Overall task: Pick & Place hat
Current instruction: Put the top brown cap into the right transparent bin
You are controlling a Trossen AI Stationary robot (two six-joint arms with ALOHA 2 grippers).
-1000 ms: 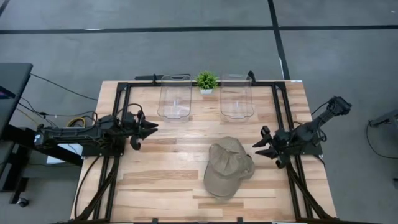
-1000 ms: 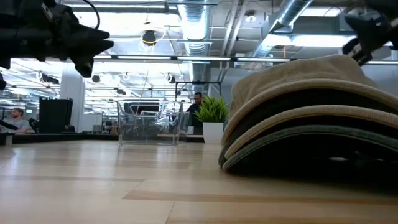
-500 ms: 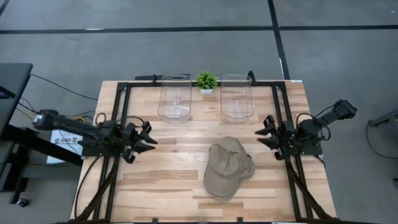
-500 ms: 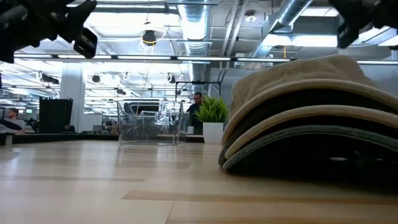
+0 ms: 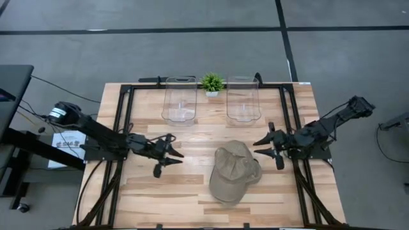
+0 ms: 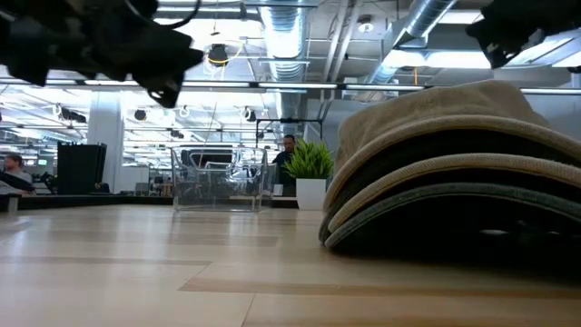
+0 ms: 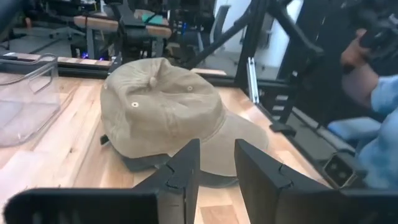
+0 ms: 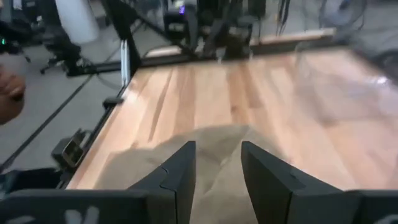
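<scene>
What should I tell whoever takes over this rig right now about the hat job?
Left hand: open, empty, above the table on the hat's left, pointing at it.
Right hand: open, empty, close by the hat's right side, above its edge.
Hat: tan cap lying on top of a stack of caps on the table, front of centre, not gripped.
Two clear bins stand at the back with a small plant between them.
Done: both hands are near the hat.
Left: grasp, lift and place the hat.

Left arm stretched across the table from its left side, left gripper (image 5: 171,155) held above the wood, fingers parted, right arm reached in from the right edge, right gripper (image 5: 263,144) likewise spread
</scene>
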